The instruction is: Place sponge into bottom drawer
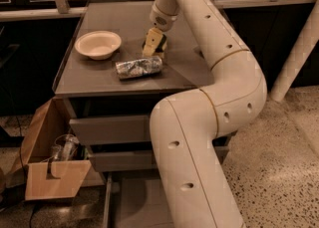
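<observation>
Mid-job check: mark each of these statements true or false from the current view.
1. The sponge is up at the tabletop, not in the bottom drawer. True.
2. The claw is down at the bottom drawer. False: it is at the sponge, over the tabletop.
3. The bottom drawer is pulled open. True.
4. The foil packet lies in the bowl. False: it lies on the tabletop, right of the bowl, in front of the sponge.
</observation>
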Action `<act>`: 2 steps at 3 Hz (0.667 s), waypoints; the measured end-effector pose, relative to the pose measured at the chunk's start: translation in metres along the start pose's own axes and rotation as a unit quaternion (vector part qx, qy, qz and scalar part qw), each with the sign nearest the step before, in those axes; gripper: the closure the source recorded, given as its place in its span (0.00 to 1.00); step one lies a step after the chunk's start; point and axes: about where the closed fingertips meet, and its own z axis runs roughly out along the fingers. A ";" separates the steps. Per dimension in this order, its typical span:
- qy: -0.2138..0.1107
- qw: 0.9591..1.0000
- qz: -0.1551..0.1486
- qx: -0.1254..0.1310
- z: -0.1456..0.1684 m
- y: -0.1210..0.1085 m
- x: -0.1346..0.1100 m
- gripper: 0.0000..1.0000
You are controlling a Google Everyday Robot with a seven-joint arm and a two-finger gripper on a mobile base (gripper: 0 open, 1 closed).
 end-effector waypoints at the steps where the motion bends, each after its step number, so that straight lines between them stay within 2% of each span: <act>1: 0.010 1.000 0.010 -0.003 0.014 -0.002 0.007 0.00; 2: 0.010 1.000 0.011 -0.003 0.015 -0.002 0.007 0.17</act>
